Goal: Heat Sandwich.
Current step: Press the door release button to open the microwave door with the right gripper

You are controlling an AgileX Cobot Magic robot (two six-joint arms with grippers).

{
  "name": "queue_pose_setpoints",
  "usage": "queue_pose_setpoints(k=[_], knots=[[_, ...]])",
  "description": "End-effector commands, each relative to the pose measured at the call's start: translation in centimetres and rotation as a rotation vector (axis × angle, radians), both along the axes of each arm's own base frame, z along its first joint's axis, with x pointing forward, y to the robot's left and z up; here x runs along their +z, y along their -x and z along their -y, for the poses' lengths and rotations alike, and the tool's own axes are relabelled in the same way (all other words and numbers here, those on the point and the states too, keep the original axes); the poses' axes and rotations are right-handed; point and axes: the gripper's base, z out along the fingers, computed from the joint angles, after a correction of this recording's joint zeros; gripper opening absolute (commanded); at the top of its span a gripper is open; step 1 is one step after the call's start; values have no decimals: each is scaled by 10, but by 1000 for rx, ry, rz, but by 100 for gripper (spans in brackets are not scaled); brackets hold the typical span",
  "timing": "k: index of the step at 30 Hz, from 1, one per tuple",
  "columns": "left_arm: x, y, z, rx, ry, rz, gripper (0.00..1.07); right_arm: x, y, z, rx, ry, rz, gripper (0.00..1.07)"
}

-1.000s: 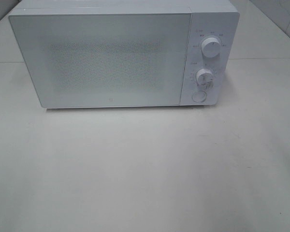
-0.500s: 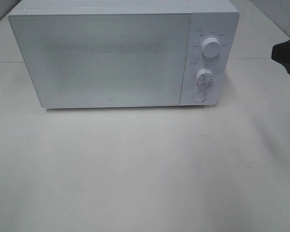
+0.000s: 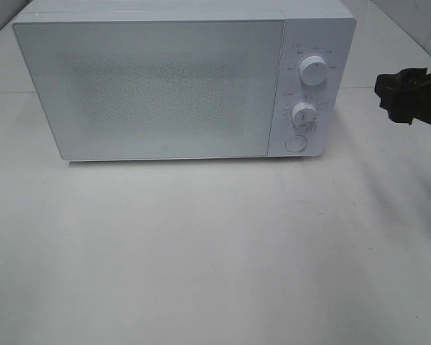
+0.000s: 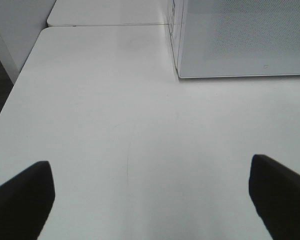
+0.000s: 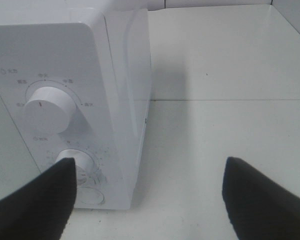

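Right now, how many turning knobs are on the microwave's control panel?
2. The upper knob sits top right on the microwave; the lower knob is directly below it, above the round button. None seem hidden.

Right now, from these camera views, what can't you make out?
- Sandwich: in no view; the microwave's closed white door hides the inside.
- Panel labels: too small in the exterior high view, blurred in the right wrist view.
- Right gripper: its arm cut off by the exterior high view's right edge.
- Left gripper: only fingertips, in the left wrist view.
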Motion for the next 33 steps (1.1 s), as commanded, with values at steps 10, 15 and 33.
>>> queue_pose_setpoints(k=[10,15,33], knots=[[0,4,0,3,5,34,101,-35,2,-27,-40,78,85,76],[0,4,0,3,5,34,101,-49,2,-43,-17,83,63,76],[0,4,0,3,5,34,101,-81,15,-79,-9,96,2,76]])
